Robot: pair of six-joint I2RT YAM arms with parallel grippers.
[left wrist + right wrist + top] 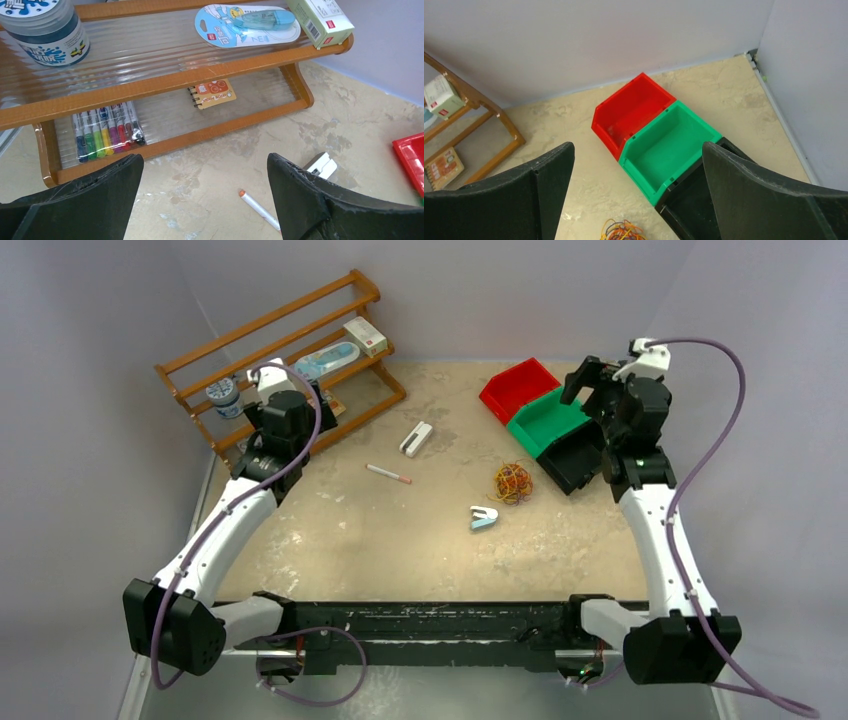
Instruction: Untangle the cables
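Note:
The cables lie as one small tangled bunch of orange, yellow and dark loops on the beige table, just left of the black bin. In the right wrist view the cables show at the bottom edge, partly cut off. My right gripper hangs open and empty above the bins, to the right of and behind the bunch. Over at the far left, my left gripper is also open and empty, in front of the wooden rack and far from the cables.
A wooden rack with a jar, tape and a box stands at the back left. A red bin, a green bin and a black bin sit at the back right. A white pen, a white block and a small blue-white clip lie mid-table.

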